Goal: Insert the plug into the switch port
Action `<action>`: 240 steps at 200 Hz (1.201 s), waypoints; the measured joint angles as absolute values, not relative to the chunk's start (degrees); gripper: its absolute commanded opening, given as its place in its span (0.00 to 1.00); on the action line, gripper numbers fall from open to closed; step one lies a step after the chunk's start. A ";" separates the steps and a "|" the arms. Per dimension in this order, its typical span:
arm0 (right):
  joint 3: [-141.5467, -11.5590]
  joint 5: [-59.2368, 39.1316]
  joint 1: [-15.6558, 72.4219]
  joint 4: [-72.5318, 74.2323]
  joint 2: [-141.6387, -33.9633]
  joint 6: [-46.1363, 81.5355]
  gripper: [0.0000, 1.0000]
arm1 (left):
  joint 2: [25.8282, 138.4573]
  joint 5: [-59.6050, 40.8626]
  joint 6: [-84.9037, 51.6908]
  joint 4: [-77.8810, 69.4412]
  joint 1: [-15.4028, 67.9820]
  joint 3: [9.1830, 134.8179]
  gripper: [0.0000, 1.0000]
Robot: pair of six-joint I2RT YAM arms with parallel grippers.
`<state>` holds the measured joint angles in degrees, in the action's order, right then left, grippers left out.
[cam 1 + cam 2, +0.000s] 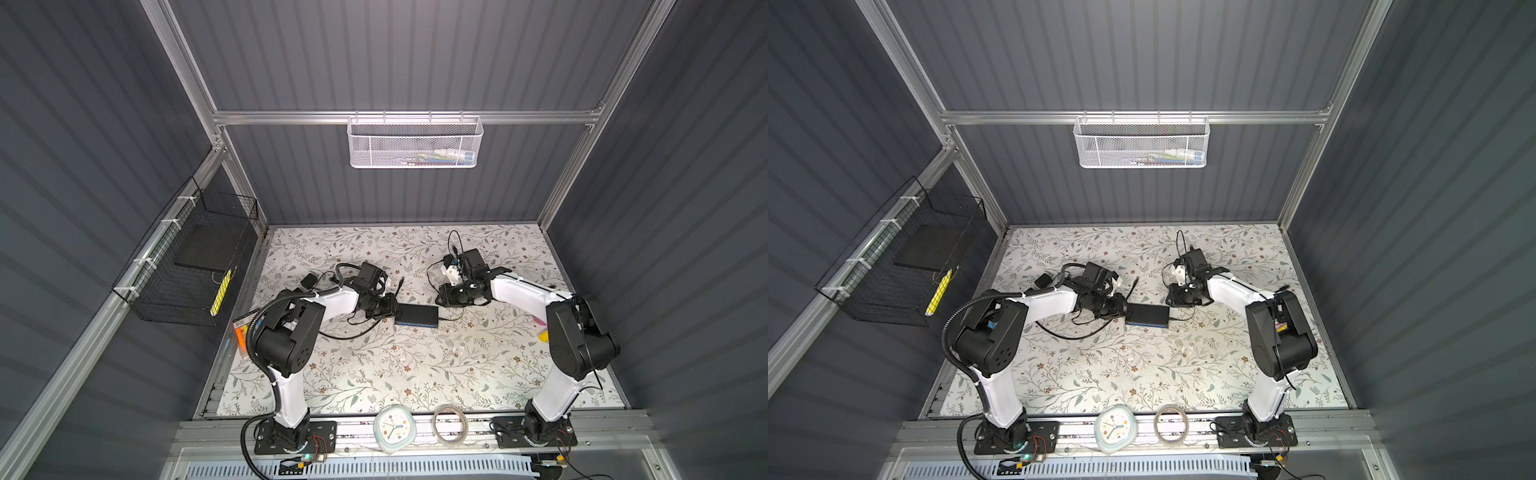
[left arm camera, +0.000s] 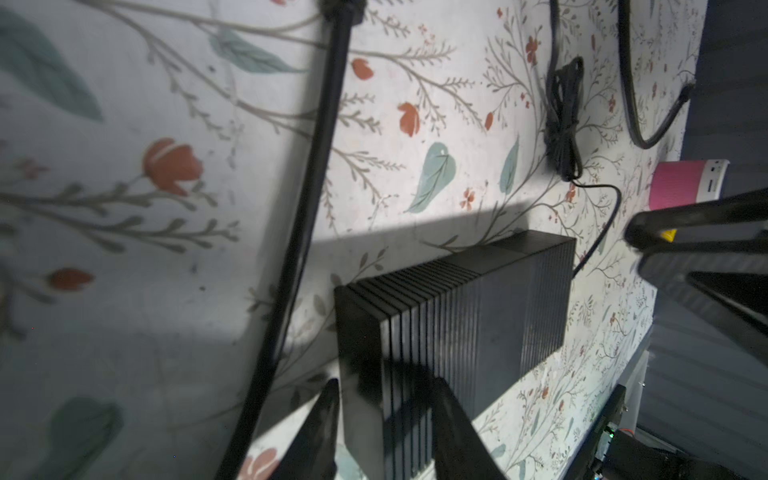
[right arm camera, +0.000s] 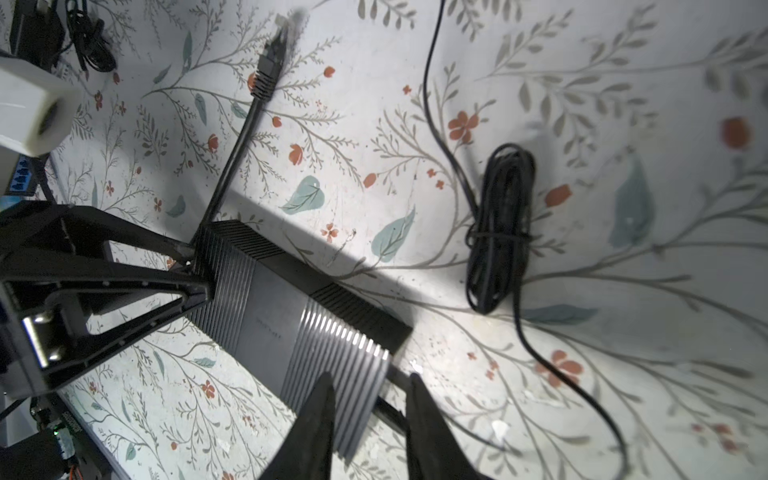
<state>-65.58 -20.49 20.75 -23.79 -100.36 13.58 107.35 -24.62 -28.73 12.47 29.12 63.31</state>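
The switch (image 1: pixel 417 316) (image 1: pixel 1148 316) is a flat black ribbed box lying mid-table, with its blue strip along the near long side. My left gripper (image 2: pixel 384 380) (image 1: pixel 394 309) is open astride the box's left short end (image 2: pixel 361 374); one finger is beside the end face and the other over the ribbed top. My right gripper (image 3: pixel 370 376) (image 1: pixel 439 303) is open at the opposite end of the switch (image 3: pixel 274 299). The thin black plug (image 3: pixel 388 409) lies between its fingers, meeting that short edge. The switch port itself is hidden.
A tied bundle of thin black cable (image 3: pixel 498 232) (image 2: pixel 563 120) lies behind the switch. A thick network cable end (image 3: pixel 270 62) (image 1: pixel 401 284) rests on the floral mat. A black adapter (image 1: pixel 309 282) sits far left. A clock (image 1: pixel 392 428) and a tape roll (image 1: pixel 450 424) are at the front rail.
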 measured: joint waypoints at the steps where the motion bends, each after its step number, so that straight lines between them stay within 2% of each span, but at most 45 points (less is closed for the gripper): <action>1: -65.69 -20.36 20.58 -24.03 -100.18 13.34 0.31 | 107.31 -24.51 -28.71 12.69 29.12 63.40 0.39; 40: -74.13 -13.61 13.45 -29.34 -101.69 7.03 0.29 | 102.56 -21.47 -27.22 15.88 27.35 64.40 0.40; 98: -89.38 -4.75 8.78 -34.72 -118.67 -0.71 0.27 | 89.89 -20.05 -25.69 15.68 25.58 64.25 0.41; 143: -92.73 -3.55 8.67 -38.98 -123.33 -3.92 0.27 | 88.60 -18.50 -25.08 16.64 24.05 62.89 0.41; 181: -96.36 -2.87 8.67 -40.34 -125.16 -5.02 0.19 | 88.60 -18.17 -24.91 17.28 23.18 62.89 0.41; 209: -97.58 -2.17 8.67 -41.52 -126.43 -5.63 0.27 | 88.60 -17.96 -24.60 17.82 23.03 62.89 0.41; 240: -103.24 -2.13 8.67 -43.03 -128.90 -5.63 0.27 | 88.60 -17.96 -24.60 18.13 22.76 62.89 0.41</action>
